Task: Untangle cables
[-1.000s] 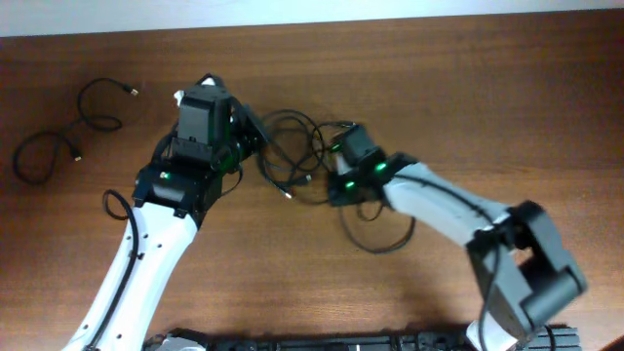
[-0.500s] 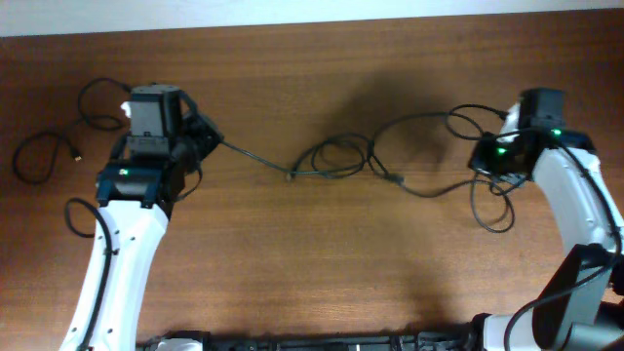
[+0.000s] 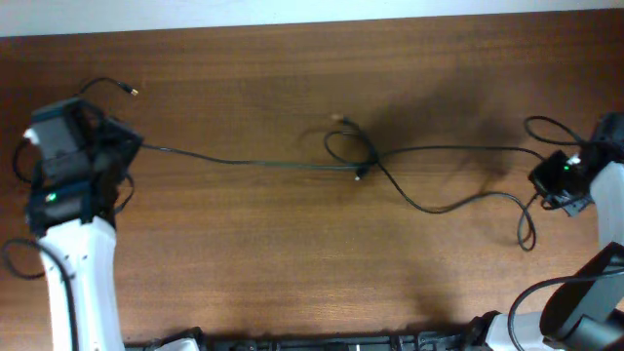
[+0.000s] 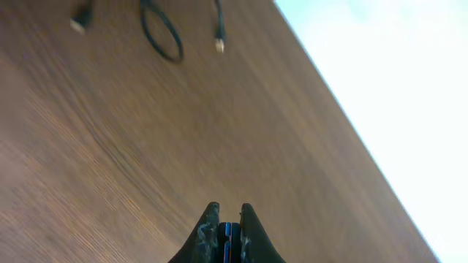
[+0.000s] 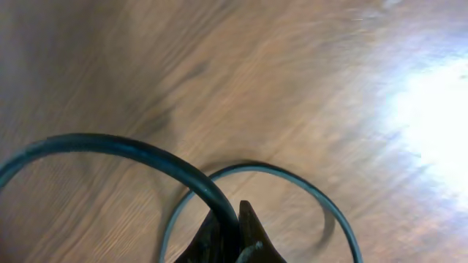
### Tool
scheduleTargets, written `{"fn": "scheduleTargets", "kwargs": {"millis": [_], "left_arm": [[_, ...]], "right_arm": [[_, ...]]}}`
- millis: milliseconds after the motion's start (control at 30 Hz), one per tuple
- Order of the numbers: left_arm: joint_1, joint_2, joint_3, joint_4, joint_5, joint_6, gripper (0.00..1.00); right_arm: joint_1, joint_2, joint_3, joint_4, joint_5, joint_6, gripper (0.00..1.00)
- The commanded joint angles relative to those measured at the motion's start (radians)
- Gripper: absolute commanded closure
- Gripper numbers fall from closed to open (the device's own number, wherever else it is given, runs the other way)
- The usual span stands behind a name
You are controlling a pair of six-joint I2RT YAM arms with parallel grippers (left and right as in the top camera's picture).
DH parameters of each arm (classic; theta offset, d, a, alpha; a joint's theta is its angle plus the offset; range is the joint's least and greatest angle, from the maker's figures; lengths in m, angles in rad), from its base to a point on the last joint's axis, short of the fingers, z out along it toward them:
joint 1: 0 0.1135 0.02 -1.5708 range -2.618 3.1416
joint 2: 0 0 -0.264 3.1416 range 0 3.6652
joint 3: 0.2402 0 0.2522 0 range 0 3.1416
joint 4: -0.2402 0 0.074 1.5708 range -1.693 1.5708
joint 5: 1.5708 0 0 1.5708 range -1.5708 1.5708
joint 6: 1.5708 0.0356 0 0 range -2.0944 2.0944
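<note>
The left arm (image 3: 73, 253) stands at the far left edge of the table (image 3: 292, 263), its white link running up from the near edge and its wrist turned toward the centre. The left gripper (image 3: 125, 146) points inward. From the wrist view, its fingers (image 4: 208, 230) are drawn almost together with only a narrow slot between them, and the overhead view shows a strand leaving that slot in a straight line, so the gripper is clamped on the cables (image 3: 253, 162). The right arm (image 3: 612, 200) is at the far right edge, elbow toward the near side and wrist angled inward. The right gripper (image 3: 542, 181) is closed, and in its wrist view a black strand (image 5: 110, 146) arcs down from the left into the pinched fingertips. Between the two grippers the cables span the table from side to side. The left portion is pulled straight and the right portion sags in a shallow curve toward the near edge. A knot (image 3: 356, 154) of small loops sits just right of the table centre. A slack loop (image 3: 526, 229) hangs near the right gripper. A plug (image 3: 131, 91) lies on the wood just beyond the left gripper, on the far side. The left wrist view shows a further loop (image 4: 162, 40) and a plug end (image 4: 219, 45) lying ahead of the fingers
</note>
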State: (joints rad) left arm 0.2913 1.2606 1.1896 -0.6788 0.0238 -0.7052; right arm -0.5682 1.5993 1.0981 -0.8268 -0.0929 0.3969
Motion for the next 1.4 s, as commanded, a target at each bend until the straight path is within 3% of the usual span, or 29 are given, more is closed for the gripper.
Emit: {"fn": "scheduleTargets", "kwargs": {"millis": [0, 267, 700, 767, 833, 933, 1033, 1167, 1267, 1367], "left_arm": [[0.069, -0.092, 0.010, 0.008, -0.027, 0.082, 1.00], [0.195, -0.244, 0.010, 0.014, -0.182, 0.124, 0.97], [0.312, -0.268, 0.010, 0.015, -0.190, 0.124, 0.98], [0.317, -0.268, 0.010, 0.001, -0.161, 0.124, 0.98], [0.315, -0.259, 0.010, -0.027, -0.002, 0.123, 0.99], [0.308, -0.228, 0.005, -0.045, 0.219, 0.123, 1.00], [0.263, -0.175, 0.002, -0.060, 0.378, 0.123, 1.00], [0.133, -0.067, 0.002, -0.088, 0.425, 0.124, 1.00], [0.051, 0.002, 0.002, -0.093, 0.425, 0.124, 1.00], [-0.036, 0.093, 0.002, -0.093, 0.413, 0.124, 1.00]], "right_arm": [[-0.055, 0.014, 0.011, -0.011, 0.039, 0.055, 0.96], [-0.074, 0.015, 0.004, -0.037, 0.084, 0.110, 0.96], [-0.074, 0.030, 0.004, -0.035, 0.082, 0.110, 0.96], [-0.071, 0.031, 0.004, -0.035, 0.038, 0.110, 0.95], [-0.043, 0.031, 0.003, -0.038, -0.169, 0.082, 0.92], [0.053, 0.031, 0.003, -0.022, -0.339, -0.051, 0.92], [0.188, 0.031, 0.003, -0.005, -0.371, -0.095, 0.91], [0.460, 0.031, 0.003, 0.120, -0.370, -0.094, 0.84], [0.582, 0.031, 0.003, 0.234, -0.360, -0.093, 0.83], [0.670, 0.031, 0.003, 0.319, -0.257, 0.011, 0.72]]}}
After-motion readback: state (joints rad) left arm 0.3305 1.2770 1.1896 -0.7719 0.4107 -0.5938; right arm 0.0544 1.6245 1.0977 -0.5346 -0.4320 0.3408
